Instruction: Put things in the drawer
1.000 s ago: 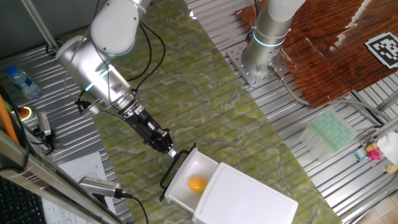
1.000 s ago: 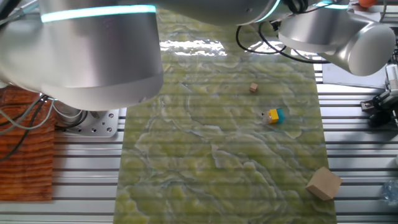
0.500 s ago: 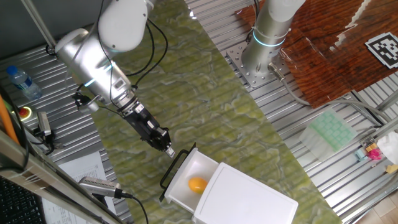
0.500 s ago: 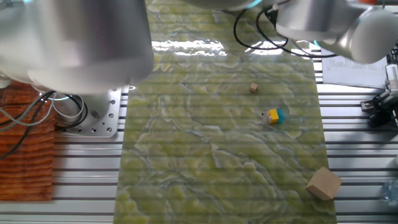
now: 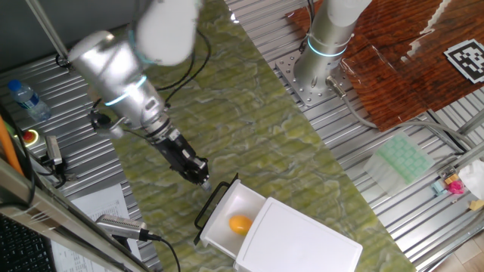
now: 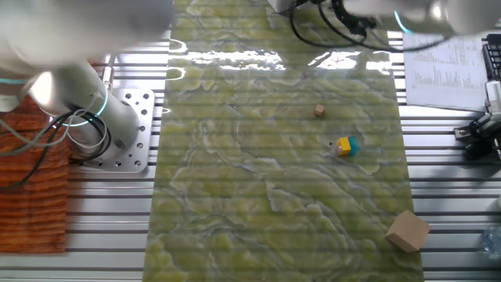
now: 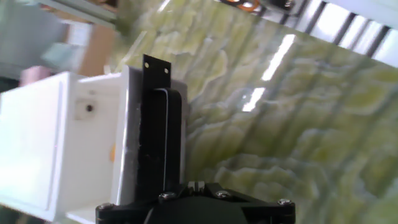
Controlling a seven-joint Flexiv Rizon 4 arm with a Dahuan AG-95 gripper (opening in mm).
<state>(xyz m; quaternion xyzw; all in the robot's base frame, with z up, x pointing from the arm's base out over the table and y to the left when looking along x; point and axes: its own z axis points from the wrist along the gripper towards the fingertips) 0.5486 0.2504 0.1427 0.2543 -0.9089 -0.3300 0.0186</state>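
The white drawer (image 5: 250,201) stands pulled out of its white cabinet (image 5: 302,242), black wire handle (image 5: 209,208) in front. A yellow-orange lemon toy (image 5: 240,224) lies inside it. My gripper (image 5: 203,180) is shut and empty, tip just beyond the handle's far end, over the green mat. In the hand view the fingers (image 7: 198,185) sit together, with the handle (image 7: 155,137) and drawer front (image 7: 124,143) just ahead. In the other fixed view, a small brown cube (image 6: 318,110), a yellow-blue piece (image 6: 344,146) and a wooden block (image 6: 408,230) lie on the mat.
A clear water bottle (image 5: 29,100) lies at the left. A pale green gridded tray (image 5: 404,160) sits at the right. A second arm's base (image 5: 321,57) stands at the back. Papers (image 5: 98,208) and a tool (image 5: 121,225) lie near the front left.
My arm's upper links have swung and blur. The gripper tip has drawn slightly left, away from the drawer handle. The drawer and lemon have not moved.
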